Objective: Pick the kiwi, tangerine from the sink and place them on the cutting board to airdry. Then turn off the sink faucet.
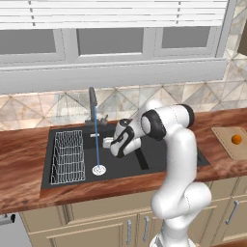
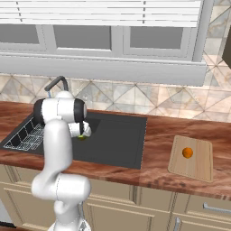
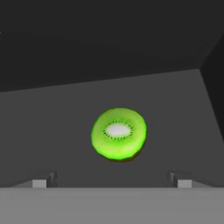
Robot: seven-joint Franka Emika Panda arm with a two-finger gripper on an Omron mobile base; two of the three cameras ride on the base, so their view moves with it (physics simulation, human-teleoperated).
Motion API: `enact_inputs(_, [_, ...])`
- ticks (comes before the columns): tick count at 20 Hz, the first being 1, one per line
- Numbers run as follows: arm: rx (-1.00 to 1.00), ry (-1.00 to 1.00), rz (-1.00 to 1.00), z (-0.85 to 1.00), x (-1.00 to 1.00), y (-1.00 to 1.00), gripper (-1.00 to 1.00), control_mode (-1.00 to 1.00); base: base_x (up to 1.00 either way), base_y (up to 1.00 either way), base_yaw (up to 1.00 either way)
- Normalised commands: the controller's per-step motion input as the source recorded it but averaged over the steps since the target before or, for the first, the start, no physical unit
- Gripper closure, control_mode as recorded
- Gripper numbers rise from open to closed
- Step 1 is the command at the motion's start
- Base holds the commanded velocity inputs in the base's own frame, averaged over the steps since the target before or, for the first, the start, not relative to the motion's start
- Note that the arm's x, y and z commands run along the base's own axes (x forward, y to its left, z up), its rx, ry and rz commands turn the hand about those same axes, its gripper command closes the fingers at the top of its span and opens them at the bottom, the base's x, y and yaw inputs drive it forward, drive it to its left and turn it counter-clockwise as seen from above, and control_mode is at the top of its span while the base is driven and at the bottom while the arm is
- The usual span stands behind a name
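In the left base view, the arm bent down into the black sink [image 1: 159, 161], its hand low over the basin right of the faucet [image 1: 92, 103], from which a thin stream fell to the drain [image 1: 99, 170]. The tangerine [image 1: 236, 139] sat on the cutting board [image 1: 226, 144].

From the right base view, the kiwi [image 2: 81, 136] peeked out beneath the hand.

In the hand view, the fingers [image 3: 43, 181] stood wide apart, the kiwi lying on the basin floor ahead between them, untouched.

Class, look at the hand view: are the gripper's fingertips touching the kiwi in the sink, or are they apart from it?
Apart. In the hand view the kiwi lies on the sink floor, with bare floor between it and both fingertips of the open gripper.
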Motion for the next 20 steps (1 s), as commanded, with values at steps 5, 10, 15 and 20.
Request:
enact_inputs(5, [0.00,0.00,0.00,-0.11,0.13,0.00,-1.00,-1.00,0.00,0.00,0.00])
enact_inputs(10, [0.00,0.00,0.00,-0.10,0.15,0.00,-1.00,-1.00,0.00,0.00,0.00])
enact_inputs(15, [0.00,0.00,0.00,-0.09,0.08,0.00,-1.00,-1.00,0.00,0.00,0.00])
enact_inputs(20, [0.00,0.00,0.00,-0.12,0.08,0.00,-1.00,-1.00,0.00,0.00,0.00])
